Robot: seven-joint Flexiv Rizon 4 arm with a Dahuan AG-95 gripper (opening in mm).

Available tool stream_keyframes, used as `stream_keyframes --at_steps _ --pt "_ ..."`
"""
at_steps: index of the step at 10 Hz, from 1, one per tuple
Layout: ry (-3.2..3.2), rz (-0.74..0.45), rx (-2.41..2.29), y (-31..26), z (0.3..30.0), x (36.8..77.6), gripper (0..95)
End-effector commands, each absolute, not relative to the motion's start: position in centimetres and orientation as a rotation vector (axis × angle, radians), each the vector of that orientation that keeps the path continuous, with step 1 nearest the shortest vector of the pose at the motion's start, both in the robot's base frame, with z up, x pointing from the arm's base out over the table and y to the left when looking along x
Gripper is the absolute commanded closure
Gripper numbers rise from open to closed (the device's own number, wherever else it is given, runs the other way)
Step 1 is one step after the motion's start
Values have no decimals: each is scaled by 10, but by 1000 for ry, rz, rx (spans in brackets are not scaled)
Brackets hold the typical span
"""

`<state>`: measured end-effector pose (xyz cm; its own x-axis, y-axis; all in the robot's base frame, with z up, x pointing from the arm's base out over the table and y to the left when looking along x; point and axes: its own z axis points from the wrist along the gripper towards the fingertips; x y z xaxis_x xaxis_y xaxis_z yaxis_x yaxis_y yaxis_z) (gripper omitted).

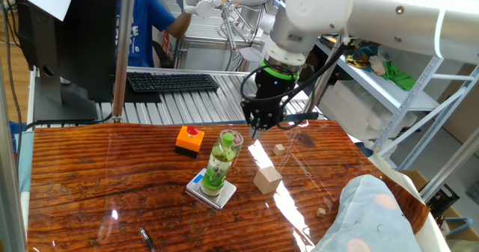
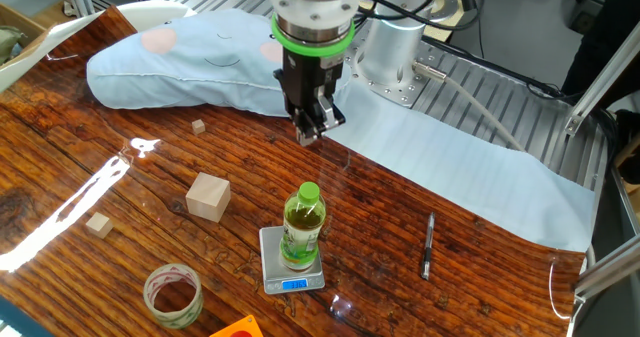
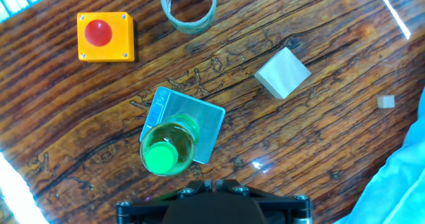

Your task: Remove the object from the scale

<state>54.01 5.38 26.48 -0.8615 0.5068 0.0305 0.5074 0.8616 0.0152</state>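
- While I hold the gripper (image 2: 312,129) above the surface (image 2: 90,157), the bottle (image 2: 302,227) stands upright on the scale (image 2: 272,247), untouched.
- Jaws hang behind the bottle, apart from it; they are closed.
- Wooden cube (image 2: 208,197) sits beside the scale, orange box (image 1: 190,139) and roll of clear tape (image 3: 189,8) nearby.

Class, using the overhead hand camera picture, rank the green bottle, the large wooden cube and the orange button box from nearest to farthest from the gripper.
1. Green bottle, standing on the scale, just ahead of the gripper.
2. Large wooden cube, farther ahead toward the picture's right.
3. Orange button box, top-left corner, farthest.
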Motion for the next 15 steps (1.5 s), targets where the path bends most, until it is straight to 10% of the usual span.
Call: stream_keyframes --at_steps 1,15 --pt "-3002 -39 -825 57 263 542 760" --pt "-3019 -57 -887 80 251 575 760"
